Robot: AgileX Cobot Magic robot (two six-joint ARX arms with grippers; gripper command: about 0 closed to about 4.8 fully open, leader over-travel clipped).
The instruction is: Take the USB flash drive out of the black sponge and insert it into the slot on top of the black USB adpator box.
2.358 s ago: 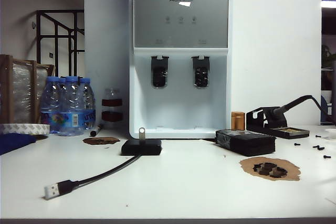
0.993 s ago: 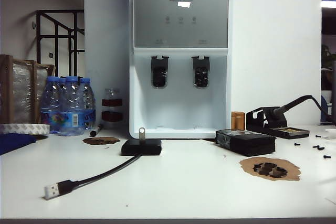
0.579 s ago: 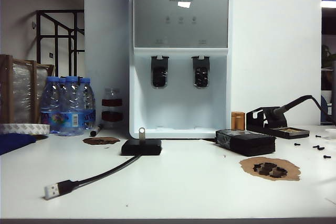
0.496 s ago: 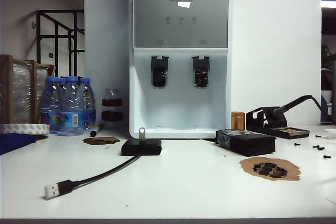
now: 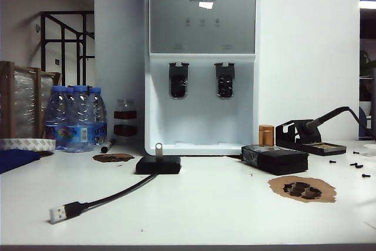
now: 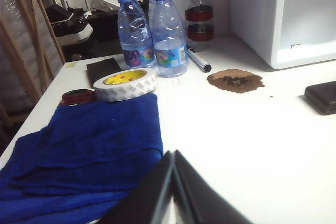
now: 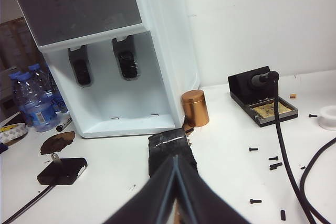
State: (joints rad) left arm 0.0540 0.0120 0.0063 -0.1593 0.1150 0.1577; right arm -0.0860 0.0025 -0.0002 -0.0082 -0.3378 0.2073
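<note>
The USB flash drive (image 5: 158,149) stands in the black USB adpator box (image 5: 158,164), far from the clenched left gripper (image 6: 174,157) and clenched right gripper (image 7: 176,161).

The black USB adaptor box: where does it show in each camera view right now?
Exterior view: black USB adaptor box left of centre, before the water dispenser.
Left wrist view: only its end, at the frame's edge.
Right wrist view: low in the corner.
Shared landmark: the water dispenser.

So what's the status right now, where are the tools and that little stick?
Left tool shut, empty, over the blue cloth. Right tool shut, empty, above the black sponge. USB flash drive upright in the black USB adpator box. Nothing blocking.
</note>
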